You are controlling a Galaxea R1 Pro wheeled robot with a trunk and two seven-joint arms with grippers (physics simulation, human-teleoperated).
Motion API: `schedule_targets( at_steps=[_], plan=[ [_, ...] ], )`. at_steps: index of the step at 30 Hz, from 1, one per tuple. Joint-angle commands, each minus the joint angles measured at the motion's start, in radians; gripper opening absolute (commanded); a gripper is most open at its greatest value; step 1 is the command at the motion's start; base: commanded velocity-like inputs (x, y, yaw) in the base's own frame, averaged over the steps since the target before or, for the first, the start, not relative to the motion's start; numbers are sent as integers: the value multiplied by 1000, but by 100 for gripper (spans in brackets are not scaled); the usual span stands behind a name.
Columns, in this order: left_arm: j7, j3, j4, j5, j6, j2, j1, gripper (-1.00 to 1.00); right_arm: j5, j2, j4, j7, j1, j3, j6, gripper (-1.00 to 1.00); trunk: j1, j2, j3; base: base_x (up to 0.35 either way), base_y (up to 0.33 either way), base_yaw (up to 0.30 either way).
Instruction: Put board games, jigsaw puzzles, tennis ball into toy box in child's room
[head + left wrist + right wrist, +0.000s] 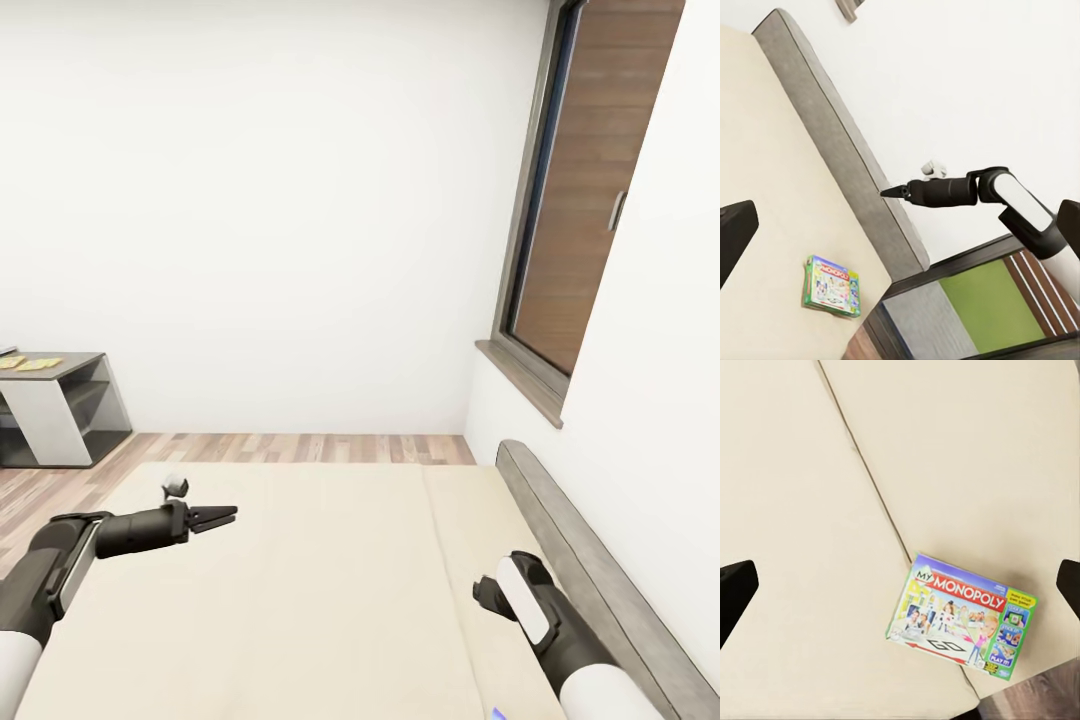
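A Monopoly board game (960, 619) lies flat on the bed's beige mattress (300, 600), near a corner by the grey headboard (590, 560). My right gripper (907, 574) hangs above it, pointing down, open with nothing between its fingers. The left wrist view shows that same gripper (891, 192) above the box (832, 285). My left gripper (222, 518) hovers open and empty over the mattress's left half, pointing toward the headboard. On the far grey table (60, 400) lie two flat yellowish jigsaw puzzles (30, 363). The toy box and the tennis ball are out of view.
A tall grey-framed window (575, 200) stands in the right wall above the headboard. Wood-plank floor (300, 447) runs between the bed's far edge and the white back wall. My right forearm (525, 600) is close to the headboard.
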Motion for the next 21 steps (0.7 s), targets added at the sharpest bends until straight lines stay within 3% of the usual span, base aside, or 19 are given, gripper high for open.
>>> schedule_targets(
  at_steps=[1,21],
  plan=[
    [-4,0,0,1,11,1,0,100,-9,-1,4,-10,0,4,2,100,0,-1,0,0,0,0],
    [-3,0,1,0,10,-1,0,100,-16,-3,26,-2,0,3,4,100,0,-1,0,0,0,0]
  ],
)
